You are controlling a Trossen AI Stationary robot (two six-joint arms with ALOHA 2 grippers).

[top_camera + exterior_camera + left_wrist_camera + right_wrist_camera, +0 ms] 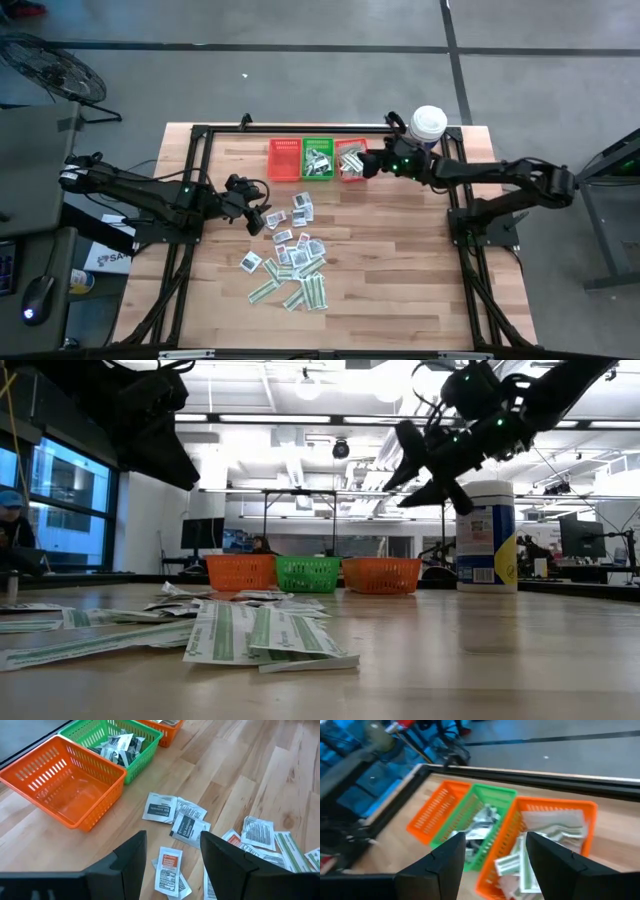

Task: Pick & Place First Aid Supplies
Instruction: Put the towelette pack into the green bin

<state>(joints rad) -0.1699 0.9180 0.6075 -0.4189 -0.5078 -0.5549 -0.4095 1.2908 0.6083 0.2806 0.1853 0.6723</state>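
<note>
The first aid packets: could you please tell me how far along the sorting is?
Done: green basket and the right-hand orange basket hold packets. In hand: nothing; right gripper hangs open above that orange basket, left gripper open over the pile. Left: many packets remain; the left-hand orange basket is empty.

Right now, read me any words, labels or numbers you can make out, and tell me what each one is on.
None can be read.
Packets on the table: dark and red print, too small to read.
White tub: blue and yellow label, blurred.
Green-and-white strips: print unreadable.
Baskets: no text.
</note>
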